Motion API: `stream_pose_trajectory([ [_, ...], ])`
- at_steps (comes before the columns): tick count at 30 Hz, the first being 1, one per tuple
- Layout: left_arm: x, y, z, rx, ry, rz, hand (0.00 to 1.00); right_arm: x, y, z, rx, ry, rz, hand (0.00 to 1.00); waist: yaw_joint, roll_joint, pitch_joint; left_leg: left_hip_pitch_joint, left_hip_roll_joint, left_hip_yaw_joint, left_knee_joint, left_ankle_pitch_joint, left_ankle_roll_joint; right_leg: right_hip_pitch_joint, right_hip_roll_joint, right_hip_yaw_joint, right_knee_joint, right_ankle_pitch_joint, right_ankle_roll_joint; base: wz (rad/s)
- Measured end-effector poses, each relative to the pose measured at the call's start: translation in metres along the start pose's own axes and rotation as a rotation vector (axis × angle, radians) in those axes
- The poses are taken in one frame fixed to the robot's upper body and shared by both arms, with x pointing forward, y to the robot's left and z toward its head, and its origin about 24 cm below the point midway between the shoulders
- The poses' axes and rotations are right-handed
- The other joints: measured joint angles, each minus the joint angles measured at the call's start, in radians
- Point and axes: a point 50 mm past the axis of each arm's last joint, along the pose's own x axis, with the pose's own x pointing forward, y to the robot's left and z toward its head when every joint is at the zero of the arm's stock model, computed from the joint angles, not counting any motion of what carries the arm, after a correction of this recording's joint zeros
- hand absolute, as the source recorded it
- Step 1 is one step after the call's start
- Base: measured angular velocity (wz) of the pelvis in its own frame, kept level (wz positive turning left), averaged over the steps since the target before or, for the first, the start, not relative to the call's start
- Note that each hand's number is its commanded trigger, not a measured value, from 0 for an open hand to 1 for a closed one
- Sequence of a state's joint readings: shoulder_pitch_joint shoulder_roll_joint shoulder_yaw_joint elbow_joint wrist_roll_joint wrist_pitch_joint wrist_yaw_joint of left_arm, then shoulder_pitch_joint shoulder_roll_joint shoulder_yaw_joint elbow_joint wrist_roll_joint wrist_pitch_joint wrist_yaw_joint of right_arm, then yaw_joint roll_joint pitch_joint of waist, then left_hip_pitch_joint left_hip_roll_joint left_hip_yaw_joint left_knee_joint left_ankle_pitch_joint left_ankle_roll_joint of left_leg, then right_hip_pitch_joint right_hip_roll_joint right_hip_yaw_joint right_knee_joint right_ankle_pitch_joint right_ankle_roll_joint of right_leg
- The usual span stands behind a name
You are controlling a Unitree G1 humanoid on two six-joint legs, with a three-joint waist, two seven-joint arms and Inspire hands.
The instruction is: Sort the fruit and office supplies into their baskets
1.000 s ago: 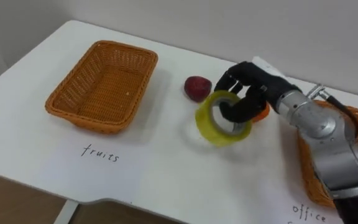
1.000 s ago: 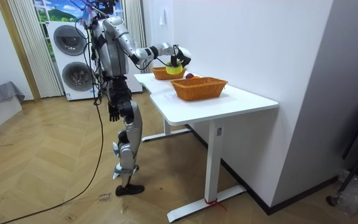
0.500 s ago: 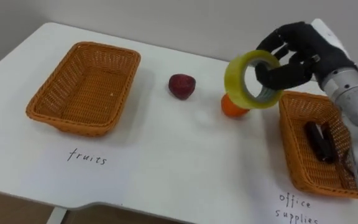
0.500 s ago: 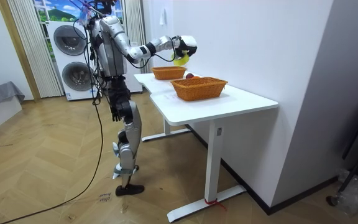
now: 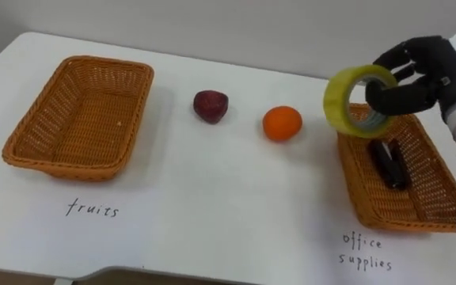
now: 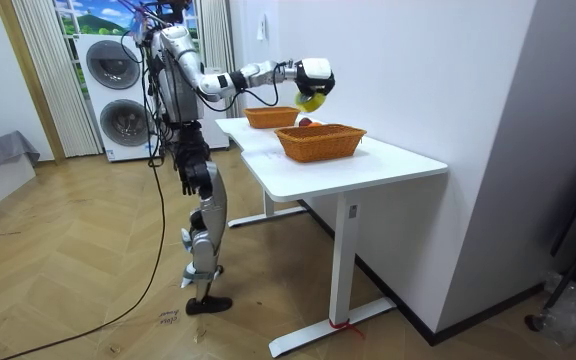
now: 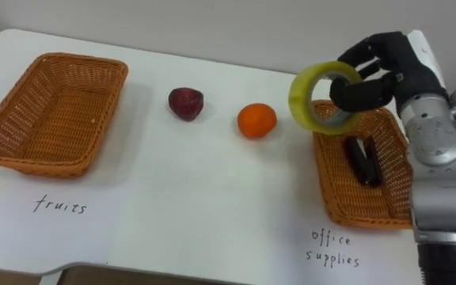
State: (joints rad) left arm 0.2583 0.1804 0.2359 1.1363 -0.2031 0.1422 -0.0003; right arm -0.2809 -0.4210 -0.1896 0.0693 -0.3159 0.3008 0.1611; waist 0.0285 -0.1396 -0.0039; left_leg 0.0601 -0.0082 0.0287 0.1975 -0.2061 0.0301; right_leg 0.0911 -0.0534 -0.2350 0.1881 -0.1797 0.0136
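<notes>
1. Yellow tape roll (image 5: 360, 100) is airborne, held well above the left far corner of the office basket (image 5: 406, 215); right hand (image 5: 422, 75) has its fingers curled through the roll's core and clamped on the band; the roll tilts, open face toward the head camera.
2. A dark oblong item (image 5: 388, 164) lies in that basket; its type can't be made out.
3. Orange (image 5: 282, 123) and dark red fruit (image 5: 210, 105) sit on the white table (image 5: 212, 222) between the two baskets, apart from each other; neither is in the fruit basket (image 5: 70, 166) yet.
4. Left hand (image 6: 184, 178) hangs by the hip in the room view, idle; its state can't be told from there.
5. Risks:
   - release from this spot likely catches the rim; the roll could bounce out and roll toward the orange or off the table;
   - hooked fingers may snag the core on opening, so the roll could drag along;
   - a high drop may hit the dark item.
6. Writing:
   - handwritten "fruits" (image 5: 93, 210) before the left basket;
   - "office supplies" (image 5: 366, 252) before the right one;
   - no marking legible on the roll.
</notes>
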Motion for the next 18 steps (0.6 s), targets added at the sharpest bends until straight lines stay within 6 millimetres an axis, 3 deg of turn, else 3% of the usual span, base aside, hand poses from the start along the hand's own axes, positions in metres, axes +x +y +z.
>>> stream_pose_trajectory([
  [5, 0.000, 0.000, 0.001, -0.019, -0.004, -0.011, 0.00, 0.001, -0.005, -0.009, -0.001, 0.029, -0.019, 1.00, -0.016, 0.004, -0.0043, -0.002, 0.000, 0.001, 0.000, 0.000, 0.000, 0.000, 0.001, 0.001, 0.000, 0.000, 0.000, 0.00],
  [11, 0.000, 0.001, -0.003, -0.021, 0.008, -0.034, 0.00, -0.002, -0.004, -0.028, 0.035, 0.093, -0.026, 1.00, -0.025, 0.022, -0.0056, 0.004, 0.001, 0.000, -0.002, 0.000, 0.000, 0.006, 0.001, 0.009, 0.000, 0.000, 0.000, 0.01],
  [18, 0.000, 0.000, -0.003, -0.027, 0.007, -0.053, 0.00, -0.007, -0.003, -0.036, 0.038, 0.117, -0.019, 1.00, -0.027, 0.031, -0.0033, 0.005, 0.000, 0.002, 0.000, 0.000, 0.000, 0.006, 0.001, 0.013, 0.001, 0.000, 0.000, 0.00],
])
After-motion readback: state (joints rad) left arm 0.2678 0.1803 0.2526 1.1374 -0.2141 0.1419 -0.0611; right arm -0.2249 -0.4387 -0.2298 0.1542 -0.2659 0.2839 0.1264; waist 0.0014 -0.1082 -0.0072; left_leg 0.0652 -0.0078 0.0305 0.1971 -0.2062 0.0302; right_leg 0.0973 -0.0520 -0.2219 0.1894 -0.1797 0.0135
